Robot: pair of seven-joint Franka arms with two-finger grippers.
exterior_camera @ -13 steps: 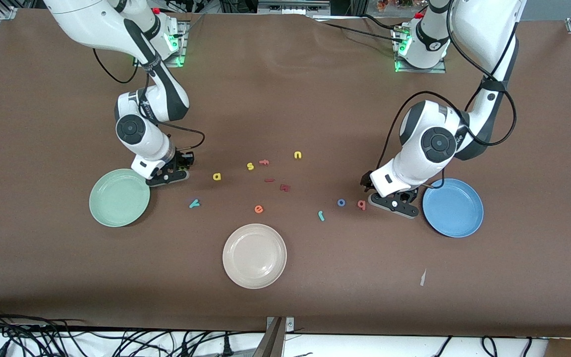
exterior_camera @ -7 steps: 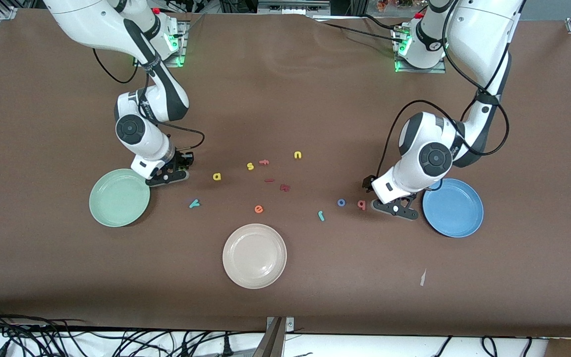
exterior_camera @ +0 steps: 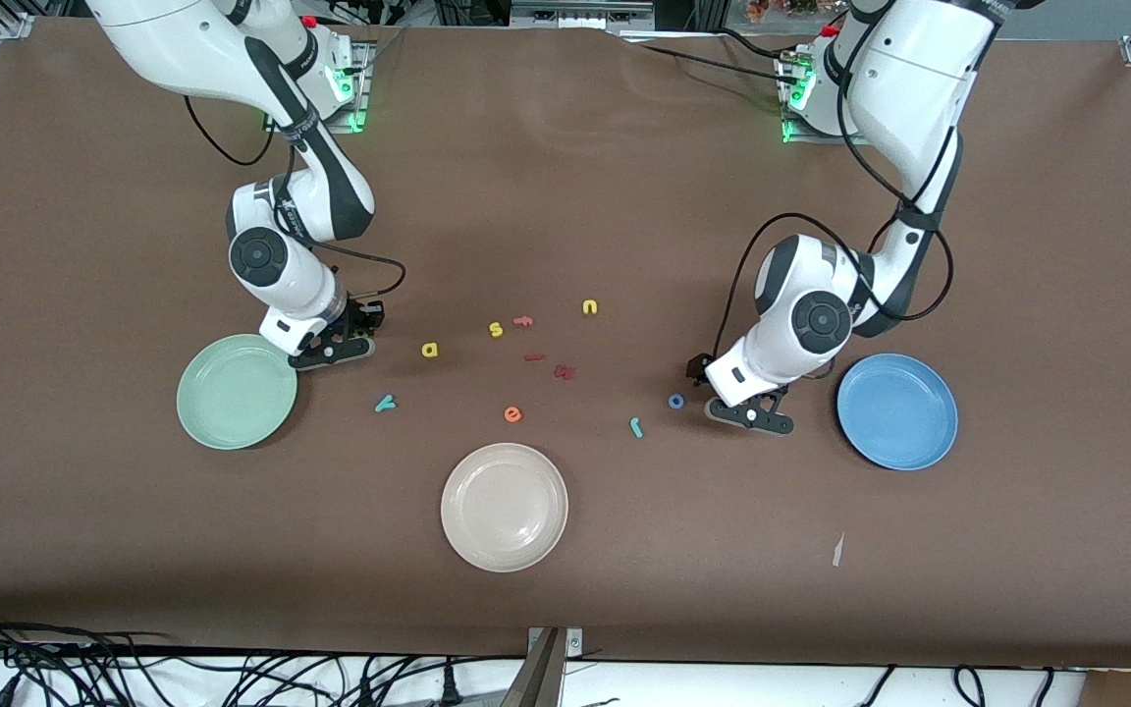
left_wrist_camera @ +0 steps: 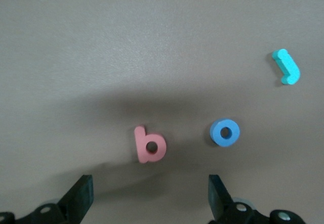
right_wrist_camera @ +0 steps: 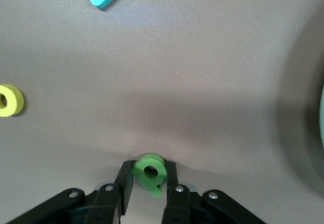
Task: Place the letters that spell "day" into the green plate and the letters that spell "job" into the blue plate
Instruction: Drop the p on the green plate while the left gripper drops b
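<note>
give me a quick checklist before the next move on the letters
1. Right gripper shut on the green d: ok, fingers press both its sides.
2. Green plate bare and beside the right gripper: ok.
3. Left gripper open: ok, fingers spread wide.
4. Left gripper lined up with the salmon b: ok, the b sits between the finger lines, not yet between the tips.
5. Blue o out of the fingers' way: cannot tell, it lies close to one finger's line.
6. Blue plate bare, toward the left arm's end: ok.
</note>
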